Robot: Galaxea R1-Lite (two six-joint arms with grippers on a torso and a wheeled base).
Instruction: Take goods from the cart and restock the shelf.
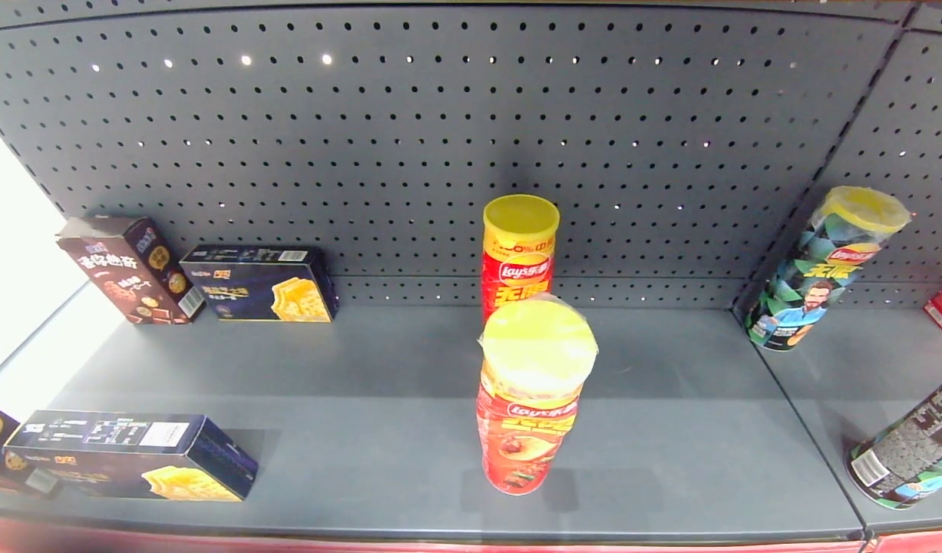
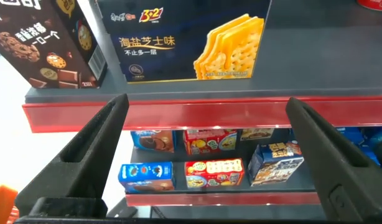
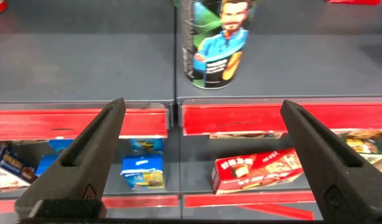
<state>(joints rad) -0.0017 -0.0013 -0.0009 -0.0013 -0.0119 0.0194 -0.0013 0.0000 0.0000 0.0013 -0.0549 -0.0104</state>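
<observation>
Shop, pegboard shelf (image 1: 363,399), red price rails (image 2: 209,112), crisp cans (image 1: 528,399), biscuit boxes (image 1: 263,284)

The left claw (image 2: 206,102) has two matte, dark grey fingers (image 2: 85,149). Each is a long wedge tapering to a blunt tip, with a flat inner face and a shallow stepped notch along its upper edge. The right claw (image 3: 203,104) is built the same way, and each of its wedges has a small round hole near the base.
</observation>
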